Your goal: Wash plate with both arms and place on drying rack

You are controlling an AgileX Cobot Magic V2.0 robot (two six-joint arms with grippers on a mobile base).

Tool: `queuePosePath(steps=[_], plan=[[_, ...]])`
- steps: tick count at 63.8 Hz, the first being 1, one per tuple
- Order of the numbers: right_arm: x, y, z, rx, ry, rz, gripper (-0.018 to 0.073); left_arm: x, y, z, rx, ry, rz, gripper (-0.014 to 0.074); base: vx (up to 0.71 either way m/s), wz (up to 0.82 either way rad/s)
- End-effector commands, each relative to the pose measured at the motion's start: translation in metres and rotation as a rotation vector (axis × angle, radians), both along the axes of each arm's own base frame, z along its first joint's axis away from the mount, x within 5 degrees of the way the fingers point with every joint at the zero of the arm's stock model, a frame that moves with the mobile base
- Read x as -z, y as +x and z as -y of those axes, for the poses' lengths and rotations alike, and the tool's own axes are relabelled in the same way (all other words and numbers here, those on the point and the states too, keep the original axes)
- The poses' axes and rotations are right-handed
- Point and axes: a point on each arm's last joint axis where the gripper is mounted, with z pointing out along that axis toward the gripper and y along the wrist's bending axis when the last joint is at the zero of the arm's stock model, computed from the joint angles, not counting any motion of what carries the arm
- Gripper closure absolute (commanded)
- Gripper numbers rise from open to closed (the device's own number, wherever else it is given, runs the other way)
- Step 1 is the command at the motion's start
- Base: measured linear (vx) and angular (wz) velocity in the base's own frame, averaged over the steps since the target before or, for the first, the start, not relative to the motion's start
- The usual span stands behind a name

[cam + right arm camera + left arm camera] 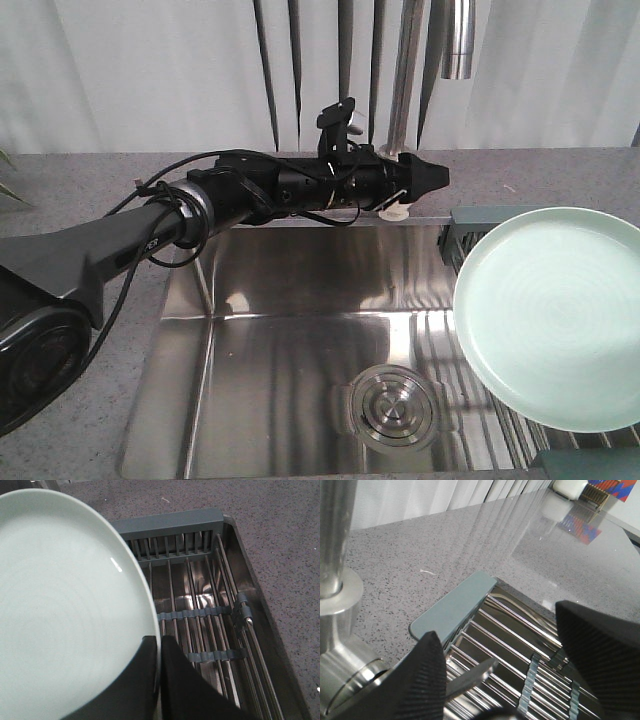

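The front view shows the plate [555, 315] at the right side, tilted with its ringed face toward the camera, raised over the drying rack [500, 425] that sits across the right end of the sink [290, 330]; whatever holds it lies outside that view. The right wrist view supplies this: the right gripper [159, 645] is closed tight on the plate's lower rim, one black finger on the face and the other behind it, with the rack's wires, cross bars and grey-green end piece [170, 525] directly below. The front view alone shows the left arm [250, 190] reaching across the back edge of the sink, the left gripper [432, 178] ending just beside the base of the faucet [405, 80], well apart from the plate. Its opening cannot be read there, but the left wrist view shows its two ribbed fingers [420, 680] spread wide with the faucet's metal lever between them, the rack wires showing beyond them next to the speckled grey countertop [445, 545]. Only the front view shows the drain [393, 405].
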Motion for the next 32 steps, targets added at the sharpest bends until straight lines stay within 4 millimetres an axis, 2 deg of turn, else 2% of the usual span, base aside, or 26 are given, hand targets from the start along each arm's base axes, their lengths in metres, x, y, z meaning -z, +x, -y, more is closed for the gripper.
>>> queuePosePath(steps=[1,16,23,32], plan=[[-0.014,0.003,0.004,0.042,-0.004,0.085,0.0561,-0.042,-0.024,0.009,0.142,-0.079,0.014,0.0126,0.00,0.00],[-0.014,0.003,0.004,0.042,-0.004,0.085,0.0561,-0.065,-0.024,0.009,0.142,-0.129,0.054,0.0195,0.00,0.00],[-0.014,0.003,0.004,0.042,-0.004,0.085,0.0561,-0.078,-0.022,0.004,0.143,-0.152,0.071,0.0283,0.00,0.00],[-0.014,0.003,0.004,0.042,-0.004,0.085,0.0561,-0.092,-0.020,-0.009,0.146,-0.163,0.097,0.0459,0.00,0.00]])
